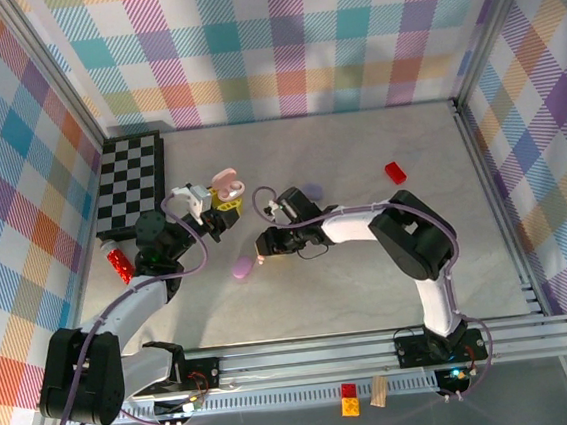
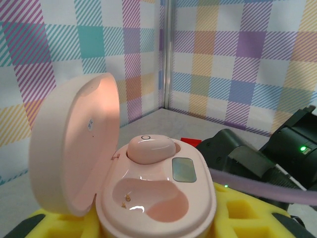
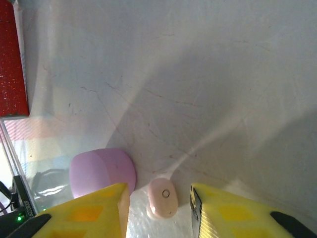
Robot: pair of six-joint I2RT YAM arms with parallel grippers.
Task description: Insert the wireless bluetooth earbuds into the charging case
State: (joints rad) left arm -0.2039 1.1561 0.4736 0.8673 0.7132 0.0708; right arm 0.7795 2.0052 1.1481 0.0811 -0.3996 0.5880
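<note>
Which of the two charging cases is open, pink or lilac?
The pink case, held in the left gripper's jaws: its lid stands swung back, one pink earbud seated inside. The lilac case lies shut on the table.

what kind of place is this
Probably a robot test booth, not a home: a table fenced by checked walls, robot arms bolted to a metal rail, and props like a chessboard.

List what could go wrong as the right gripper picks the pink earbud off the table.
1. The pink earbud lies small and rounded between the right gripper's open fingers; it may squirt out when they close.
2. The lilac case sits beside one finger and could get knocked.
3. The pink case in the left gripper has one free slot; a badly turned earbud may not seat.
</note>
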